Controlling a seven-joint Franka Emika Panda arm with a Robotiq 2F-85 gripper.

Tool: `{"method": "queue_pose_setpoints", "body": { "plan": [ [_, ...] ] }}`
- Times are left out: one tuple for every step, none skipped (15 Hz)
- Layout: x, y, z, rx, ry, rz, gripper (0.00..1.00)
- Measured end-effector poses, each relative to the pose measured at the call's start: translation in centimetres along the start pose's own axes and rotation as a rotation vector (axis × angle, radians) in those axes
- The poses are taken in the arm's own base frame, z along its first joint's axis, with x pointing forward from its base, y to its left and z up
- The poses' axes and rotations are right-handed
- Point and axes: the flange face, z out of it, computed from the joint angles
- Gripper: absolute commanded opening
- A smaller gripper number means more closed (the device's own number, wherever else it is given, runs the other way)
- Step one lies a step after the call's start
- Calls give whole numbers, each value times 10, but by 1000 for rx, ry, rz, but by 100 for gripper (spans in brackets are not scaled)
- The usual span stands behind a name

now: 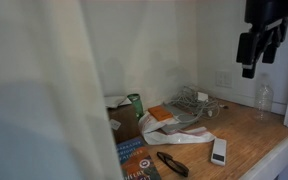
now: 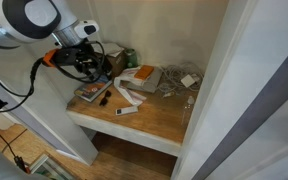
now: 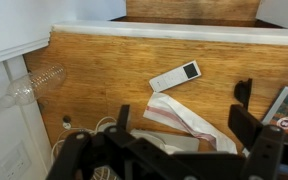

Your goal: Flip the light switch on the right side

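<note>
The light switch (image 1: 224, 78) is a small white plate with a faint outline on the back wall, above the desk. It also shows faintly in the wrist view (image 3: 10, 160), low on the white wall at the left. My gripper (image 1: 250, 62) hangs high above the desk, up and to the right of the switch and apart from it. In the wrist view its jaws (image 3: 184, 115) are spread and hold nothing. In an exterior view the gripper (image 2: 84, 68) is over the desk's left end, and the switch is not visible there.
A clear plastic bottle (image 1: 264, 98) stands under the gripper by the wall and shows in the wrist view (image 3: 34, 84). A white remote-shaped bar (image 3: 174, 76), a white cloth strip (image 3: 189, 118), a cardboard box (image 1: 124, 118), cables and a small black object (image 1: 171, 163) lie on the wooden desk (image 3: 114, 70).
</note>
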Motion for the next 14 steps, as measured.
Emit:
{"method": "queue_pose_setpoints", "body": {
  "plan": [
    [0, 0, 0, 0, 0, 0, 100],
    [0, 0, 0, 0, 0, 0, 100],
    [0, 0, 0, 0, 0, 0, 100],
    [0, 0, 0, 0, 0, 0, 100],
    [0, 0, 0, 0, 0, 0, 100],
    [0, 0, 0, 0, 0, 0, 100],
    [0, 0, 0, 0, 0, 0, 100],
    [0, 0, 0, 0, 0, 0, 100],
    [0, 0, 0, 1, 0, 0, 100],
    [0, 1, 0, 1, 0, 2, 100],
    [2, 4, 0, -1, 0, 5, 100],
    [4, 7, 0, -5, 1, 8, 100],
    [9, 11, 1, -11, 5, 11, 100],
    [16, 16, 1, -17, 8, 16, 100]
  ]
}}
